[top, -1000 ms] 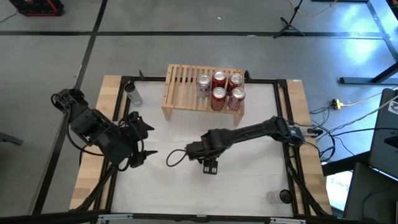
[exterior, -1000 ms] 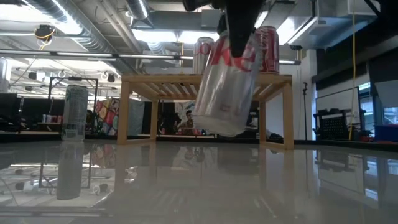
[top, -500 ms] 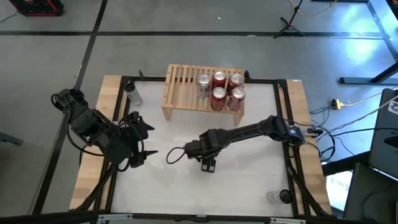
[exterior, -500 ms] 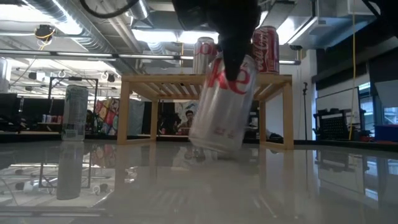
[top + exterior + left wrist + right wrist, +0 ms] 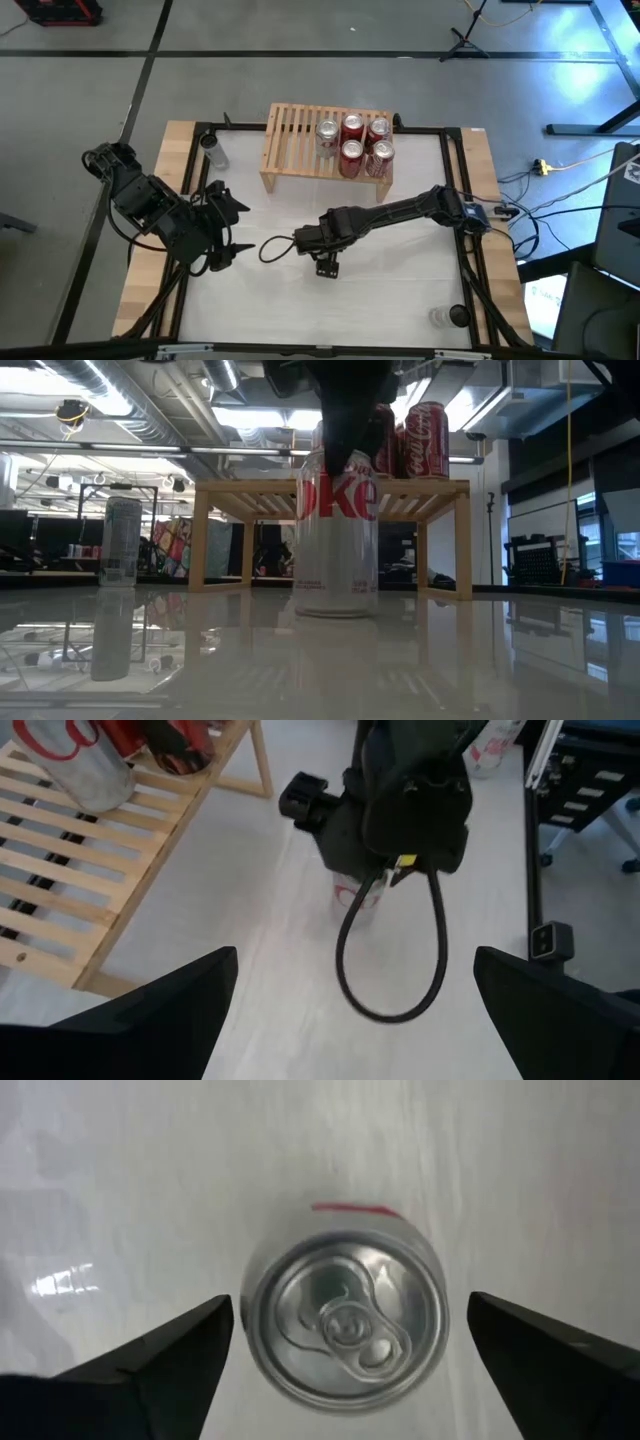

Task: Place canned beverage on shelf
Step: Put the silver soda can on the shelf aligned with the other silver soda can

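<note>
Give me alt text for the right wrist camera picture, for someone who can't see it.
Looking straight down on a silver can standing upright on the white table, its pull-tab top facing the camera. The right gripper is open, its two dark fingers apart on either side of the can and not touching it.
</note>
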Robot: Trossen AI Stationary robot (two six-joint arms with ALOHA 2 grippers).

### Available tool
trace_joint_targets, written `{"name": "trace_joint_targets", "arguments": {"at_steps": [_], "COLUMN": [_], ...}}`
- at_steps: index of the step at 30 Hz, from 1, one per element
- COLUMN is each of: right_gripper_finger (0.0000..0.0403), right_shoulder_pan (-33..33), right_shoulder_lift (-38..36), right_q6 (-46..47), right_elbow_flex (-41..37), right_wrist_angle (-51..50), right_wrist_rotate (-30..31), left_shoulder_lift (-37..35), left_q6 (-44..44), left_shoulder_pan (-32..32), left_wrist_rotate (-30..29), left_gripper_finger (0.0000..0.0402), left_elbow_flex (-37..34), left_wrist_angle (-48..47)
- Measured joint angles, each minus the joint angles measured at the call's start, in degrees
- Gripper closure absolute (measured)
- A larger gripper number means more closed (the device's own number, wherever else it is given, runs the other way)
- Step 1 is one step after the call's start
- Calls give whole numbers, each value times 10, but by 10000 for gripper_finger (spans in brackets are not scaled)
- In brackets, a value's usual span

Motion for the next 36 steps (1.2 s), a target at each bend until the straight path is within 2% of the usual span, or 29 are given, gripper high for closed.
{"name": "trace_joint_targets", "arguments": {"at_steps": [6,9,15,21,28,32,36], "right_gripper_finger": [26,27,27,27,27,27,26], "right_shoulder_pan": [1,12,53,106,160,184,201], "right_shoulder_lift": [-40,-95,-192,-273,-368,-393,-398], "right_q6": [-32,-37,-39,19,148,219,260], "right_elbow_flex": [2,4,-34,-146,-320,-376,-391], "right_wrist_angle": [-3,-15,-2,39,124,140,140], "right_wrist_rotate": [-37,-14,39,101,145,149,159], "left_shoulder_lift": [11,16,15,15,14,19,19], "left_q6": [3,3,6,97,208,206,167], "left_shoulder_pan": [-2,-13,-17,31,115,148,158], "left_wrist_rotate": [6,-6,-13,60,173,181,169], "left_gripper_finger": [5,5,5,5,5,5,5], "left_elbow_flex": [0,-11,-100,-227,-353,-366,-366], "left_wrist_angle": [5,6,61,257,545,585,631]}}
